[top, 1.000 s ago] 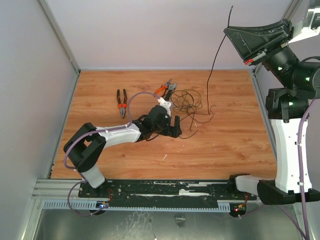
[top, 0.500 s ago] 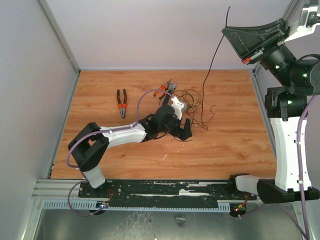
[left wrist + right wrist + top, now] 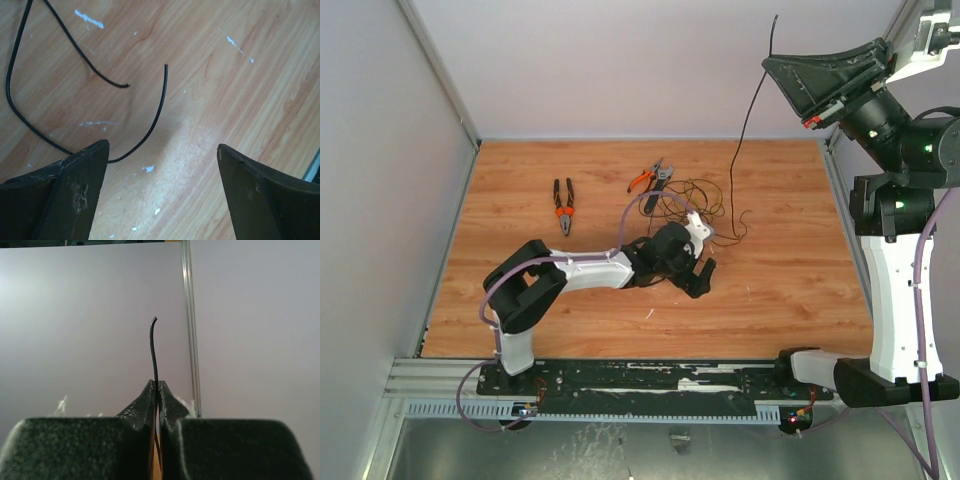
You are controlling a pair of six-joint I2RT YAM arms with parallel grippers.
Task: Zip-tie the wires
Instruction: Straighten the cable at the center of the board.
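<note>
The wires (image 3: 692, 198) lie in loose dark loops on the wooden table, behind my left gripper. One strand (image 3: 748, 110) rises from the pile to my right gripper (image 3: 768, 62), which is raised high at the back right. That gripper (image 3: 157, 382) is shut on the strand, whose tip (image 3: 153, 340) sticks out past the fingertips. My left gripper (image 3: 703, 278) is low over the table just in front of the pile, and it (image 3: 162, 145) is open with a loose wire running past one fingertip into the gap between its fingers. Two loose wire ends (image 3: 150, 125) lie ahead of it. I cannot pick out the zip tie.
Black-and-orange pliers (image 3: 563, 205) lie at the back left of the table. Orange-handled cutters (image 3: 650, 176) rest at the left edge of the wire pile. Grey walls close in the table (image 3: 790, 290) on the left, back and right.
My left arm has stretched to the right and toward the front, off the wire pile, staying open. The right gripper has shifted slightly left with the strand.
</note>
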